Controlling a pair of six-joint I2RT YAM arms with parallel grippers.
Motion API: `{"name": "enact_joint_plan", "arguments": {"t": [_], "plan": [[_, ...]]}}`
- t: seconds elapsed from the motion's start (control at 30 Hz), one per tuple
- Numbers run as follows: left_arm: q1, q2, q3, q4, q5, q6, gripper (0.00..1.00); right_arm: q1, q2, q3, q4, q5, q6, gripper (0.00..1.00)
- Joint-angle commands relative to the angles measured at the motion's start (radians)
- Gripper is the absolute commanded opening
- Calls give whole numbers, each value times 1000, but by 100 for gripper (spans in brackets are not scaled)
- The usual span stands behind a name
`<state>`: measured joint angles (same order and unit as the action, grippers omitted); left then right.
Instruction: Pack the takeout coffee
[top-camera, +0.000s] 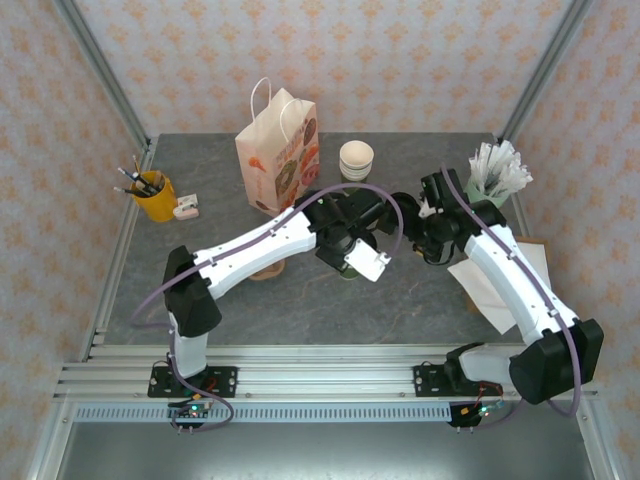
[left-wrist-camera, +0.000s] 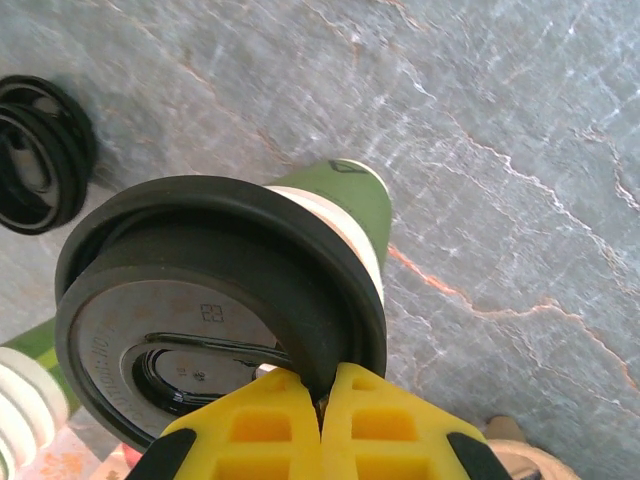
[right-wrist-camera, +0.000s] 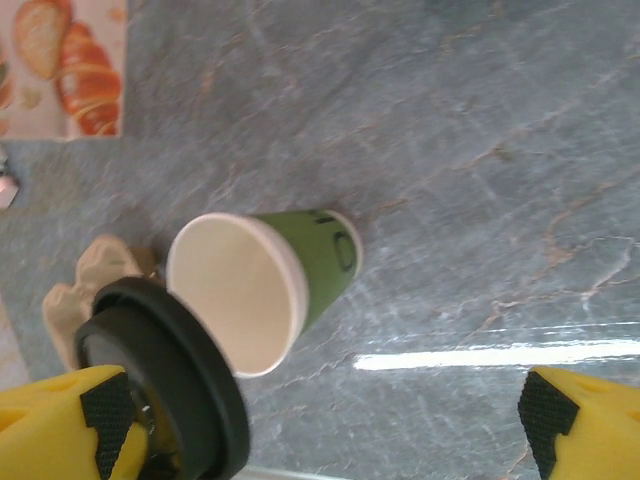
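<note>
While the left gripper (left-wrist-camera: 322, 400) pinches the rim of the black lid (left-wrist-camera: 200, 300) tight, lid tilted over the open mouth of the green cup (right-wrist-camera: 300, 265), cup on the grey table (right-wrist-camera: 480, 120) near the paper bag (top-camera: 278, 150), right gripper (right-wrist-camera: 325, 410) spread wide and empty, farther from the bag

The left gripper (left-wrist-camera: 322, 388) pinches the rim of a black lid (left-wrist-camera: 200, 300). The right gripper (right-wrist-camera: 325, 415) holds its fingers (right-wrist-camera: 70, 430) wide apart.

Left arm (top-camera: 260, 245) and right arm (top-camera: 505, 270) extend to mid-table. Green cup (top-camera: 347, 272) partly visible under left wrist. Paper bag (top-camera: 278, 150) upright at rear; cup stack (top-camera: 356, 160) just beside it. Pen cup (top-camera: 155, 197) far left.
</note>
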<state>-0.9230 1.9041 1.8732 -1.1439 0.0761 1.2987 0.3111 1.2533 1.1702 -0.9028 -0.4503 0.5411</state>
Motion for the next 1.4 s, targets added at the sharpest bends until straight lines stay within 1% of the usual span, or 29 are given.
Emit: {"name": "enact_joint_plan", "arguments": {"t": [0.0,0.27,0.37,0.5,0.67,0.77,0.8,0.87,1.07,1.17,1.27,1.37], "plan": [[-2,46,39,-83,-58,-21,0,-7,-12,-49,58,58,40,100],[-3,112,79,-93,-77,-16,0,-7,31,-81,107,58,24,100],[0,121,79,-91,-89,-14,0,-8,54,-73,110,20,-1,100],[9,120,73,-89,-99,-13,0,-7,89,-73,141,-86,-25,99],[30,107,85,-86,-86,-17,0,-7,112,-73,150,-71,-22,97],[34,109,80,-82,-65,-12,0,-7,126,-76,139,-44,-23,94],[36,110,78,-77,-56,-14,0,-7,133,-79,135,-33,-24,90],[37,117,79,-73,-43,-14,0,-8,141,-86,133,-20,-23,86],[39,137,104,-62,-7,-16,0,-7,160,-113,209,-125,-10,80],[37,146,119,-63,16,-24,0,-6,161,-112,214,-113,-4,78],[37,153,112,-70,2,-25,0,-8,163,-116,210,-116,-8,75],[38,149,94,-70,-17,-20,0,-6,161,-122,208,-116,-7,74]]}}
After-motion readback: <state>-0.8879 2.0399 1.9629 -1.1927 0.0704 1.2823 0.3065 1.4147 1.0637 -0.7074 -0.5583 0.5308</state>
